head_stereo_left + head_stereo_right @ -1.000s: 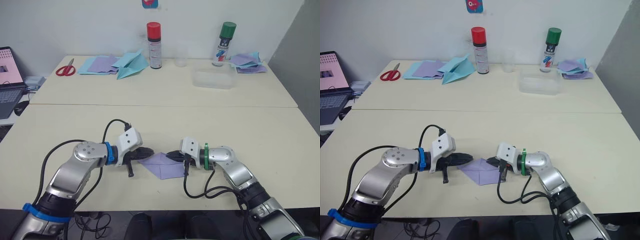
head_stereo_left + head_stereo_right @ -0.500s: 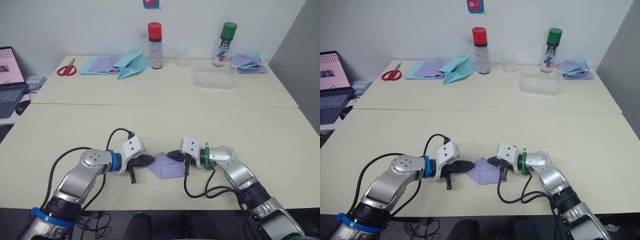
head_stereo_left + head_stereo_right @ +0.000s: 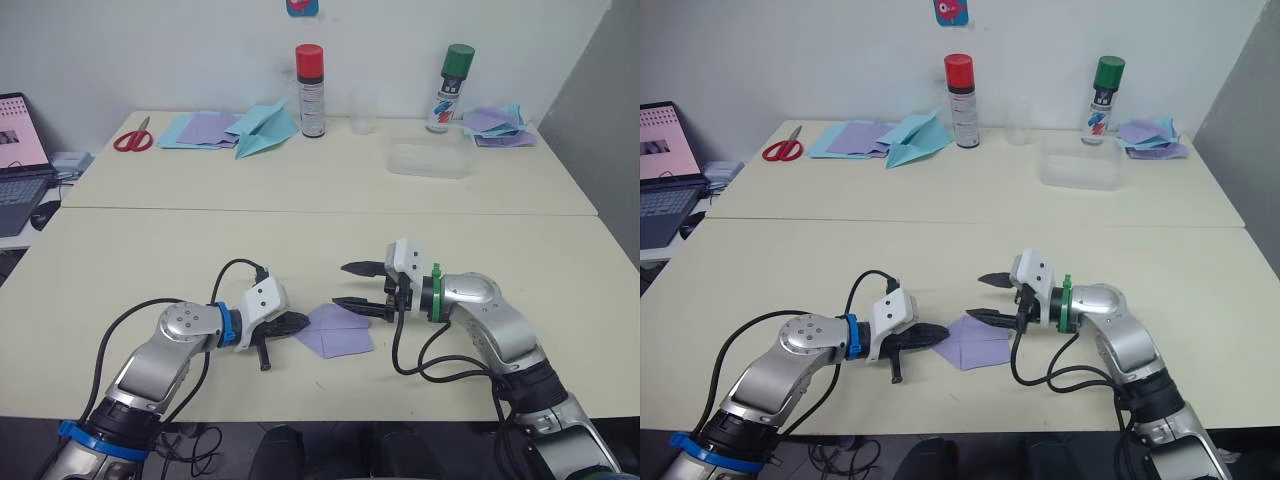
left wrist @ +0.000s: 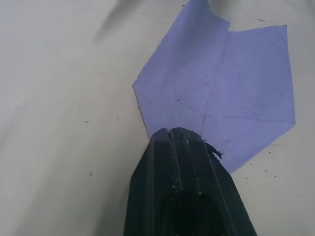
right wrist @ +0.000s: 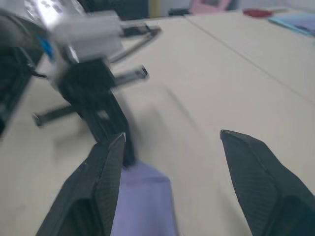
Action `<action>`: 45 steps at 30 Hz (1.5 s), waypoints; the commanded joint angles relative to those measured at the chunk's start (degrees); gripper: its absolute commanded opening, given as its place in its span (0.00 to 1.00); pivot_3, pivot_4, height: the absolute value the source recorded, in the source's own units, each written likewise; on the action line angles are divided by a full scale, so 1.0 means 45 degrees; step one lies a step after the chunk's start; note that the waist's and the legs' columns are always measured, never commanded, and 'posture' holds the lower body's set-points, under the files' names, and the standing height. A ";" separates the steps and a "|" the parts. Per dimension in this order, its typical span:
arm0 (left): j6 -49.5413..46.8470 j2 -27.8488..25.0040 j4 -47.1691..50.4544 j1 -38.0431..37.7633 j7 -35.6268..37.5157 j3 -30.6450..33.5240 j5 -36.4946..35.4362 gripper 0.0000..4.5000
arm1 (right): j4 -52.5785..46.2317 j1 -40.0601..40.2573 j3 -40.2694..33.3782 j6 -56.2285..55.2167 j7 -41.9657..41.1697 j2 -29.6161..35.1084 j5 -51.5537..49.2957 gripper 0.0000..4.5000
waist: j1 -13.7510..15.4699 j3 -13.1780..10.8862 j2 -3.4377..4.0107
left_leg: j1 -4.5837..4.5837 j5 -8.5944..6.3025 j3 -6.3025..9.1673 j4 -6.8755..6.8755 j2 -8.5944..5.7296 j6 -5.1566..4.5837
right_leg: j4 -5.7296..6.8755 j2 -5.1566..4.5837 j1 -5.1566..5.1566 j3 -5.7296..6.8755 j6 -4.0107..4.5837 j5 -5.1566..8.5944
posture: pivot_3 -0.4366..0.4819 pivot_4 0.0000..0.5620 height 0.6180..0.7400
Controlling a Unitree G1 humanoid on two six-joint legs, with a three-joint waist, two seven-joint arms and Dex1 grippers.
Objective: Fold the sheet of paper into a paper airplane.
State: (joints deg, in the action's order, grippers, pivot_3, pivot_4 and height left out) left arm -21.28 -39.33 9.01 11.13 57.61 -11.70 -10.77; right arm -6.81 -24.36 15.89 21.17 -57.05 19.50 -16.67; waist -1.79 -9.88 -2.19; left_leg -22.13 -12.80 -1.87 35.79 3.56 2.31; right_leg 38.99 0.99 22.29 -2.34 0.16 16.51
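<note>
The sheet of paper is lavender-purple and lies flat on the near table as a creased, pointed shape; it also shows in the left wrist view. My left gripper is shut, its tip resting on the sheet's left corner. My right gripper is open and raised over the sheet's right side. Both fingers are well above the table. In the right wrist view the paper lies below the spread fingers.
The far table holds a red spray can, a green spray can, a clear cup, a clear tub, red scissors, a light-blue paper airplane and piles of sheets. A laptop sits far left.
My right gripper has opened, let go of the sheet and lifted up and to the right. My left gripper has come down onto the sheet's left corner.
</note>
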 commanded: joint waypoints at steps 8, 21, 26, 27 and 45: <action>0.0119 -0.0015 -0.0778 -0.0103 -0.0098 -0.0638 0.0638 0.00 | 0.2779 -0.0506 0.2360 -0.1729 0.0960 -0.0927 0.2801 0.00 | 0.0037 0.0001 0.0001 | -0.0003 0.0000 -0.0012 0.0016 -0.0016 0.0000 | -0.0001 -0.0010 0.0002 -0.0008 -0.0007 -0.0005 | 0.48 0.27 1.00; 0.0225 -0.0171 -0.1155 -0.0089 -0.0061 -0.0662 0.0677 0.00 | 0.2586 0.1096 0.1731 -0.1868 0.0698 0.2139 0.3553 0.00 | 0.0033 0.0122 0.0037 | 0.0031 0.0000 -0.0015 0.0012 -0.0013 0.0000 | 0.0000 -0.0010 -0.0021 -0.0012 -0.0006 -0.0004 | 0.48 0.27 1.00; 0.0339 -0.0204 -0.1348 -0.0040 -0.0002 -0.0670 0.0647 0.00 | 0.2093 0.1993 0.0857 -0.1680 0.0762 0.2963 0.3252 0.00 | 0.0036 0.0214 0.0037 | 0.0033 0.0000 -0.0018 0.0010 -0.0013 0.0000 | -0.0003 -0.0010 -0.0023 -0.0017 -0.0005 -0.0002 | 0.48 0.27 1.00; 0.0359 -0.0213 -0.1407 -0.0010 0.0012 -0.0640 0.0632 0.00 | 0.1844 0.2286 0.0801 -0.1904 0.0662 0.3222 0.3273 0.00 | 0.0037 0.0226 0.0036 | 0.0035 0.0000 -0.0018 0.0009 -0.0013 0.0000 | -0.0003 -0.0010 -0.0023 -0.0017 -0.0004 -0.0001 | 0.48 0.27 1.00; 0.0540 -0.0150 -0.1485 0.0095 0.0146 -0.0729 0.0643 0.00 | 0.2041 0.1529 0.1083 -0.3942 0.0793 0.0484 0.2481 0.00 | 0.0013 0.0213 0.0087 | 0.0033 -0.0001 -0.0010 -0.0001 -0.0006 0.0000 | -0.0004 -0.0004 -0.0010 -0.0011 0.0002 0.0004 | 0.48 0.27 1.00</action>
State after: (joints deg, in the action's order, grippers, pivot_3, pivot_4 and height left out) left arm -17.21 -39.97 4.21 12.82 58.42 -13.07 -10.15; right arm 0.63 -16.23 19.49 4.66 -54.66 22.34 -7.45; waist -1.73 -8.93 -1.80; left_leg -22.00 -12.80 -1.92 35.79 3.52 2.31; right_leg 38.97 0.97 22.26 -2.39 0.17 16.53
